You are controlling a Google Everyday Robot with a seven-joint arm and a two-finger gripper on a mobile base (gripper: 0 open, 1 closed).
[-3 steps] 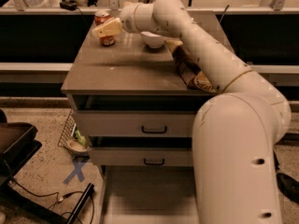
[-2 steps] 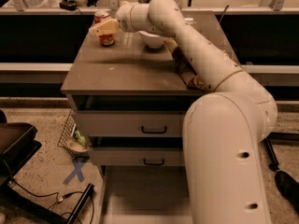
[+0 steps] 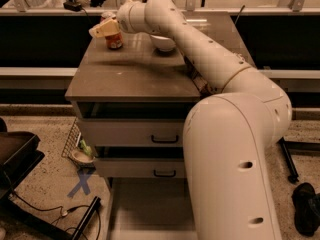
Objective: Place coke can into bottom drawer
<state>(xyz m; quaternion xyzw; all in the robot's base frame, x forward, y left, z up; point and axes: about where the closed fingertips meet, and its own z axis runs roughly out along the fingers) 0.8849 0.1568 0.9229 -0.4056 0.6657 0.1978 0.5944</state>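
The coke can (image 3: 114, 40), red-orange with a silver top, stands upright on the cabinet top (image 3: 130, 74) near its back left corner. My gripper (image 3: 106, 29) is at the can's upper part, its tan tip covering the can's top half. The arm reaches in from the lower right across the cabinet. The bottom drawer (image 3: 150, 204) is pulled out at the foot of the cabinet, its flat pale floor showing, partly hidden by my arm.
A white bowl (image 3: 163, 42) sits on the top just right of the can. Two shut drawer fronts with black handles (image 3: 165, 139) (image 3: 165, 173) lie below the top. A wire basket (image 3: 75, 149) and a black stand (image 3: 20, 159) are on the floor at left.
The gripper has edged slightly left at the can. The arm's elbow has swung left and closer to the camera. The can has not moved.
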